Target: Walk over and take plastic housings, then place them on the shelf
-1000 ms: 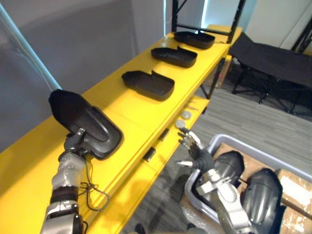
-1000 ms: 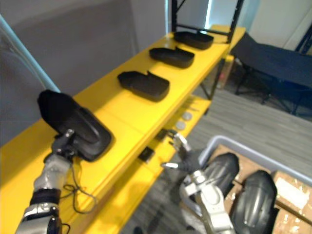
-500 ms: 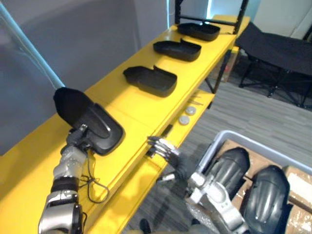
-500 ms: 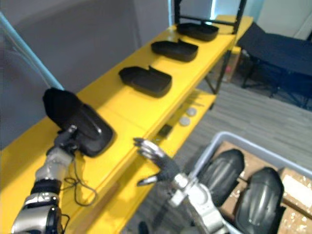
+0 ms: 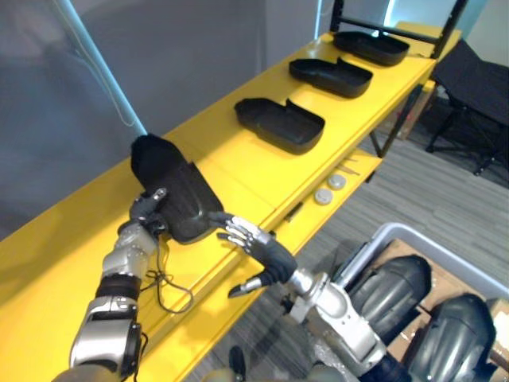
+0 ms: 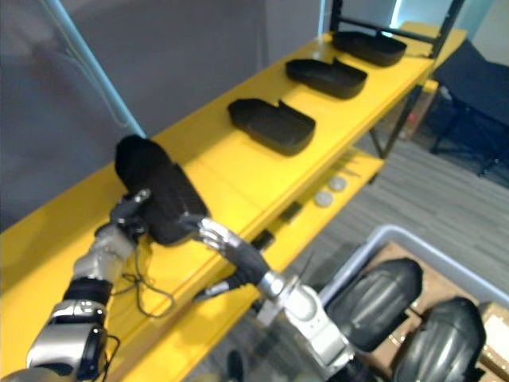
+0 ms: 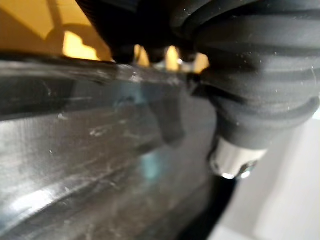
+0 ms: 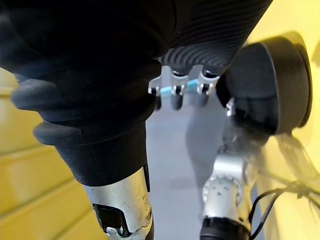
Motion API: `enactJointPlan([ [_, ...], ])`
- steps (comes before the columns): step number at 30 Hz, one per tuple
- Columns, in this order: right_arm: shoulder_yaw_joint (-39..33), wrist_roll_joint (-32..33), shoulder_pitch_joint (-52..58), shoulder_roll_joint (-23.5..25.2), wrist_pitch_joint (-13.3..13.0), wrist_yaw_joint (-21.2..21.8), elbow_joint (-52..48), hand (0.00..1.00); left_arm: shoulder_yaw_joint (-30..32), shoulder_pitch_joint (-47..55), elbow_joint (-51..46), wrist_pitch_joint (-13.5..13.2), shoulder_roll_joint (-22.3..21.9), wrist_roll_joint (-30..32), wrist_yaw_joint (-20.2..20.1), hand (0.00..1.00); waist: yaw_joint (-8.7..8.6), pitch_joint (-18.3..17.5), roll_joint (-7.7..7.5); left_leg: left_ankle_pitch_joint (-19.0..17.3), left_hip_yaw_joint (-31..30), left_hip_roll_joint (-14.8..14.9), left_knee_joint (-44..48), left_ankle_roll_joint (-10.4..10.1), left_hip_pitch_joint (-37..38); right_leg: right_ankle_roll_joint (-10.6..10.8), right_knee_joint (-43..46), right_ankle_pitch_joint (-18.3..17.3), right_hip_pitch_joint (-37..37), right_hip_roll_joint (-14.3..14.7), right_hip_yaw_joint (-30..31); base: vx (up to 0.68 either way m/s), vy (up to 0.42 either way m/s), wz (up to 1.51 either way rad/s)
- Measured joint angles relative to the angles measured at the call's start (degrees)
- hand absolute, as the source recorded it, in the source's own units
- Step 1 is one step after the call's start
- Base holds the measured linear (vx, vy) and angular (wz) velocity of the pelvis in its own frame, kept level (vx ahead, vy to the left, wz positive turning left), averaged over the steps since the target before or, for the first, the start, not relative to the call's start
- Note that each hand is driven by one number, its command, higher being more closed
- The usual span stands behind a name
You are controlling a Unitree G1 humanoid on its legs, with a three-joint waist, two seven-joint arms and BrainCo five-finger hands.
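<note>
A black plastic housing (image 5: 176, 191) lies tilted on the yellow shelf (image 5: 231, 171), its far end raised. My left hand (image 5: 148, 213) is at its left edge with a fingertip on its top face, its fingers opening. The left wrist view has the housing's scratched glossy surface (image 7: 90, 150) close up. My right hand (image 5: 266, 253) is open with spread fingers, and its fingertips (image 5: 227, 225) reach the housing's near edge. In the right wrist view the housing (image 8: 272, 85) lies past the fingers (image 8: 175, 97).
Three more black housings (image 5: 280, 125) (image 5: 330, 77) (image 5: 371, 46) lie in a row farther along the shelf. A lower shelf (image 5: 334, 199) holds two round discs (image 5: 322, 196). A grey bin (image 5: 374, 247) at lower right holds more housings (image 5: 398, 286). A black folding cot (image 5: 477, 72) stands beyond.
The camera has shifted. My right hand rose from beside the bin up to the tilted housing's near edge. My left hand stays at the housing on the shelf.
</note>
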Motion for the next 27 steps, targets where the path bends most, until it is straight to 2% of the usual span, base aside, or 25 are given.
enactJointPlan([
  [7, -0.5, 0.0, 0.2, 0.0, -0.2, 0.0, 0.4, 0.00, -0.1, 1.4, -0.4, 0.7, 0.0, 1.6, -3.2, 0.00, 0.01, 0.2, -0.34, 0.1, 0.2, 0.0, -0.9, 0.0, 1.5, 0.0, -0.1, 0.0, 1.0, 0.0, 0.2, 0.00, 0.002, -0.01],
  [12, -0.6, 0.0, 1.3, 0.0, -0.3, -0.1, 1.2, 0.00, 0.0, 1.9, -0.5, 0.7, 0.0, 1.0, -2.5, 0.00, 0.00, 0.2, -0.35, 0.1, 0.3, 0.0, -1.2, 0.0, 1.9, 0.1, -0.1, 0.0, 1.1, 0.0, 0.3, 0.00, 0.001, -0.01],
  [16, -0.9, 0.0, 1.8, 0.0, -0.8, -1.3, 1.3, 0.00, 0.1, 1.9, -0.5, 1.9, -0.1, 0.8, 0.8, 0.00, -0.10, 0.0, -0.29, 0.4, 0.4, 0.0, -1.8, -0.1, 2.3, 0.2, -0.3, 0.1, 1.4, 0.1, 0.3, 0.00, 0.000, 0.00],
  [18, -1.1, 0.0, 2.0, 0.0, -0.8, -2.5, 1.4, 0.00, 0.3, 2.0, 0.0, 1.9, -0.5, 2.1, 1.2, 0.00, -0.19, -0.5, -0.22, 0.4, 0.4, 0.0, -1.9, -0.1, 2.4, 0.4, -0.8, 0.3, 1.6, 0.1, 0.3, 0.00, 0.000, 0.00],
  [24, -1.2, -0.1, 2.0, 0.1, -1.3, -3.6, 1.9, 0.00, 1.4, 2.1, 1.5, 4.2, -0.4, 3.6, -1.5, 0.00, -0.11, -2.1, -0.64, 0.5, 0.5, 0.0, -2.8, -0.2, 3.4, 0.6, -2.1, 0.5, 2.8, 0.2, 0.2, 0.00, 0.000, 0.00],
  [27, -1.3, -0.1, 2.0, 0.7, -1.3, -3.9, 2.7, 0.00, 2.0, 2.2, 2.9, 5.4, 0.0, 3.7, -4.4, 0.00, -0.06, -3.3, -0.96, 0.5, 0.5, 0.0, -2.8, -0.2, 3.4, 0.6, -2.3, 0.6, 2.9, 0.2, 0.2, 0.00, 0.000, 0.00],
])
